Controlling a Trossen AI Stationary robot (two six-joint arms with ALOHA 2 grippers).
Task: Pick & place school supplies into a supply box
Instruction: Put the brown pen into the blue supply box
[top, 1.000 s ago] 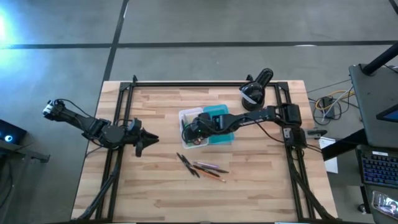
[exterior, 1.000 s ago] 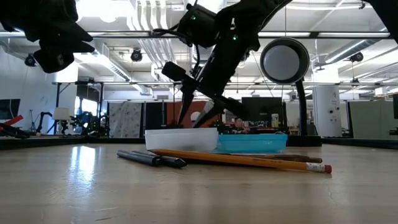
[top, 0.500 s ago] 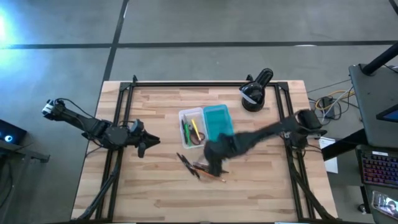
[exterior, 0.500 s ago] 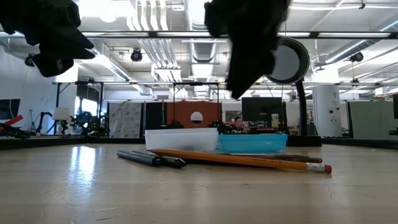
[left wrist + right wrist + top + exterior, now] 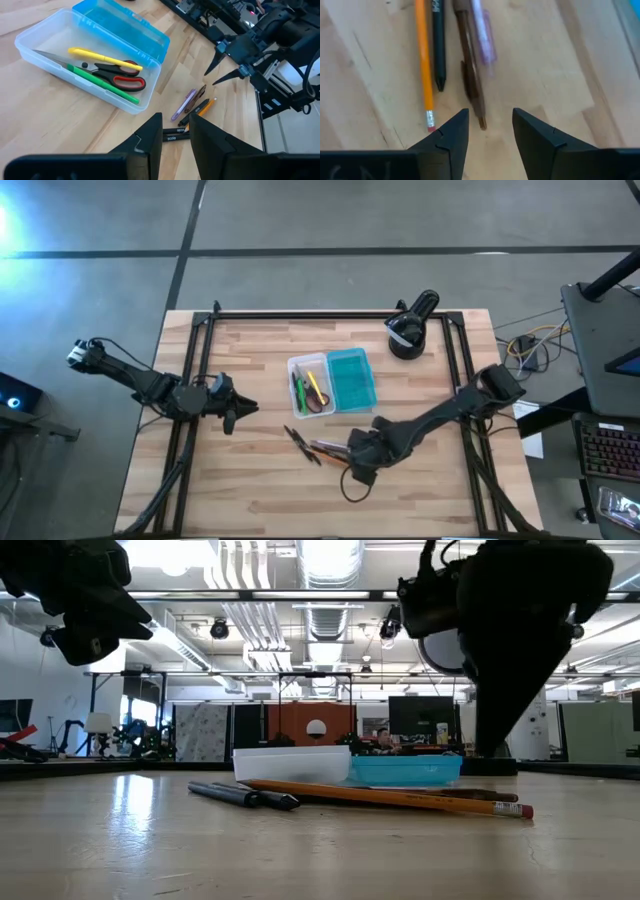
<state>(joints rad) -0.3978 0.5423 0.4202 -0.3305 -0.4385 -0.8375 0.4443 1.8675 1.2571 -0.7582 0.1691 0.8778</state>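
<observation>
right pincer (image 5: 489,131): open, empty, over tabletop (image 5: 250,480) | target: brown pen (image 5: 470,70) lies just ahead of its tips, long axis running straight away, orange pencil (image 5: 423,65) beside | box (image 5: 331,382) beyond | left pincer (image 5: 175,131): open, farther off

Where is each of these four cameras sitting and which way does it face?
High: overhead, straight down on the table; both arms show.
Low: table height, looking level across; right gripper hangs above the orange pencil.
Left wrist: past its open fingers toward the supply box.
Right wrist: down past open fingers at the pencil.
All four share the orange pencil.
</observation>
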